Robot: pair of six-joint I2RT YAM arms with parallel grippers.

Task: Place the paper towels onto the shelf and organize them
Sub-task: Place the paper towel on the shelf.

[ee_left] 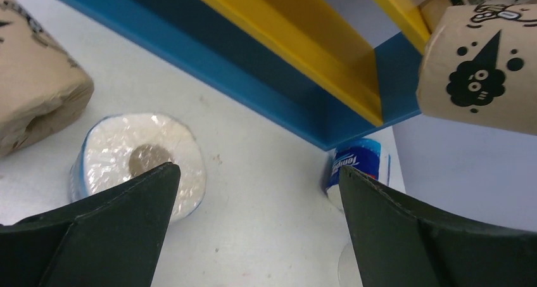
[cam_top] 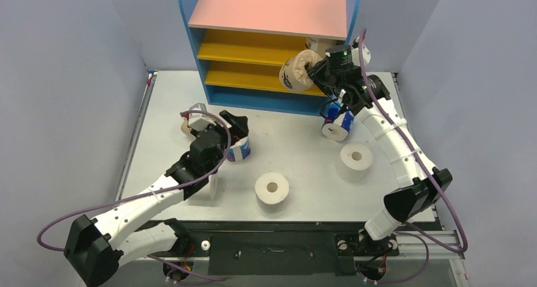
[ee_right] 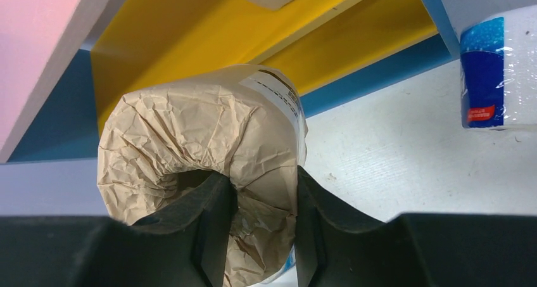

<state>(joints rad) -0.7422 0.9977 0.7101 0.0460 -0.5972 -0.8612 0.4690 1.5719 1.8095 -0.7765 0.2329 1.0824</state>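
Observation:
The shelf [cam_top: 272,21] stands at the table's far edge, with a pink top and yellow boards. My right gripper [cam_top: 316,71] is shut on a tan-wrapped paper towel roll [cam_top: 296,73], held in the air in front of the shelf's right end. In the right wrist view one finger sits inside the roll's [ee_right: 202,128] core and the other outside its wall, around the gripper [ee_right: 266,217]. Another tan roll [cam_top: 320,45] lies on the upper yellow board. My left gripper [cam_top: 233,127] hangs open above a blue-and-white roll [cam_top: 240,151], which stands end-up.
A tan roll [cam_top: 192,119] lies left of my left gripper. A blue-and-white roll [cam_top: 337,123] lies under my right arm. Two white rolls [cam_top: 356,160] [cam_top: 272,189] stand on end mid-table. Grey walls close in on both sides.

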